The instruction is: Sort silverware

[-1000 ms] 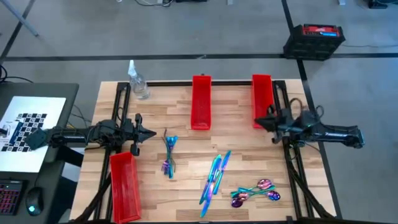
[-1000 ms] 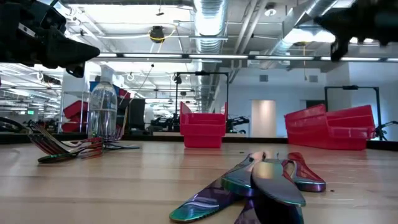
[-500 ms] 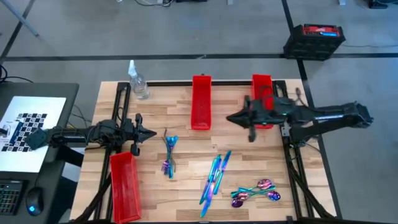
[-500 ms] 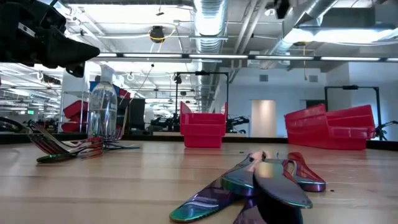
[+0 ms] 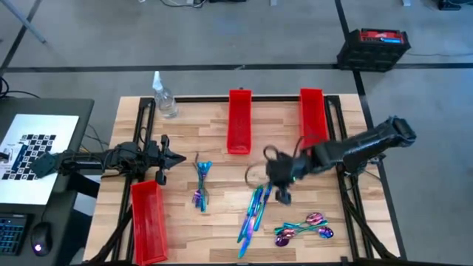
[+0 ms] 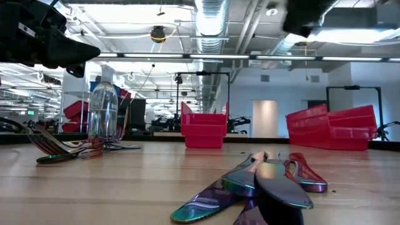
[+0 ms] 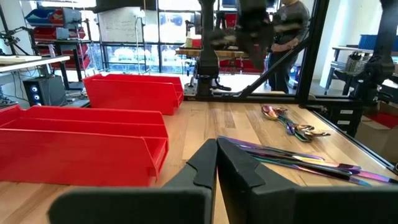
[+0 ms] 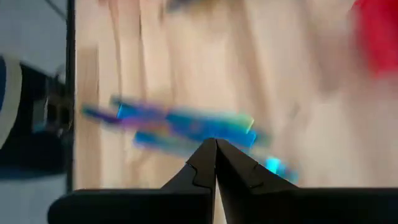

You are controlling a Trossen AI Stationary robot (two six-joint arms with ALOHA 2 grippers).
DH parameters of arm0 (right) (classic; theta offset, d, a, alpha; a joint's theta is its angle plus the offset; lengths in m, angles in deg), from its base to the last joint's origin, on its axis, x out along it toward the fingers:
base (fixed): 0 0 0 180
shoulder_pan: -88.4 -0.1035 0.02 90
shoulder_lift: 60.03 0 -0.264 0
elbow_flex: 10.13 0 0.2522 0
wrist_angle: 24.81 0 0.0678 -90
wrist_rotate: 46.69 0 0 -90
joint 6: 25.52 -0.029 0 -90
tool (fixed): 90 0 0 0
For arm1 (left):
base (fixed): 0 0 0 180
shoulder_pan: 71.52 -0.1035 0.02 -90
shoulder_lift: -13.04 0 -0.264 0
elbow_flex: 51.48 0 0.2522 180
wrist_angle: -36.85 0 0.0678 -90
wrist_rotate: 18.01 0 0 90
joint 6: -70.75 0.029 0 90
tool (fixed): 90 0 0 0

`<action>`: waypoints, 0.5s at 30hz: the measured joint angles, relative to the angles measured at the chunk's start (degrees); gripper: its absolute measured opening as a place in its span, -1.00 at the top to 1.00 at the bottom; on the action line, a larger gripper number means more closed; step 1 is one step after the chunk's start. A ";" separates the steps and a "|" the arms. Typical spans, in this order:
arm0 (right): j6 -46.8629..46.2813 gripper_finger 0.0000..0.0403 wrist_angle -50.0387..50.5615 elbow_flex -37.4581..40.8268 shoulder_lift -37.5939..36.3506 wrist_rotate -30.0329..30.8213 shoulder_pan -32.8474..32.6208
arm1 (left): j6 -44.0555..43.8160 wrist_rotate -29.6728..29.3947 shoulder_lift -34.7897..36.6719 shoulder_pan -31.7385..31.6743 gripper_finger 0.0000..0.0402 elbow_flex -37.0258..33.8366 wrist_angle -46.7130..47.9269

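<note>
The right gripper (image 5: 282, 193) hangs over the middle of the table (image 5: 222, 137), just above the upper ends of the knives (image 5: 253, 210), with its two fingers (image 8: 205, 163) pressed together and nothing between them. The knives are slim strips of metal that shimmer blue, teal and purple, and they lie side by side in a slanted bundle toward the front of the table. Right of them, near the front corner, a small heap of spoons (image 5: 303, 227) glints pink and purple, and left of the middle a tight bunch of forks (image 5: 201, 183) shows the same teal and purple sheen. The left gripper (image 5: 171, 158) waits at the left edge of the table, also clenched on nothing, just left of the forks and above a red bin (image 5: 148, 222). Two more red bins (image 5: 238, 120) stand along the far edge, and a clear bottle (image 5: 164, 100) sits in the far left corner. Half a second ago the right arm reached level over the far right bin; now it has swung forward and down to the knives, while the left arm and all the silverware lie as before.
</note>
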 joint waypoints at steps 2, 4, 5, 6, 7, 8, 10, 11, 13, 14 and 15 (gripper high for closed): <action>-6.67 1.00 2.88 -0.05 1.59 -0.06 -4.18 | 0.00 -0.01 0.01 0.00 1.00 0.00 0.00; -13.10 1.00 4.41 -0.05 2.58 -0.13 -8.24 | 0.00 0.00 0.00 0.00 1.00 0.00 0.00; -16.47 1.00 5.16 -0.09 3.08 -0.15 -10.11 | 0.00 -0.02 0.02 0.00 1.00 0.00 0.02; -19.97 1.00 5.81 -0.12 3.52 -0.16 -11.78 | 0.00 0.00 0.00 0.00 1.00 0.00 0.02; -23.23 1.00 6.16 -0.12 4.13 -0.20 -13.38 | 0.00 0.00 0.00 0.00 1.00 0.02 0.02; -26.20 1.00 6.23 -0.12 4.66 -0.19 -14.85 | -0.04 0.00 0.00 0.00 1.00 0.02 0.02; -30.98 1.00 6.17 -0.12 5.65 -0.17 -17.57 | -0.52 0.01 0.00 0.00 1.00 0.02 0.02; -32.86 1.00 6.16 -0.12 6.24 -0.17 -18.72 | -0.93 0.01 0.00 0.00 1.00 0.02 0.02; -35.75 0.99 6.35 -0.14 7.96 -0.17 -20.82 | -1.60 0.02 0.00 0.00 1.00 0.02 0.04; -37.02 0.97 6.75 -0.14 9.02 -0.17 -21.70 | -1.60 0.00 0.00 0.00 1.00 0.02 0.02; -38.39 0.94 7.43 -0.14 10.08 -0.19 -22.45 | -1.64 0.00 0.00 0.00 1.00 0.02 0.04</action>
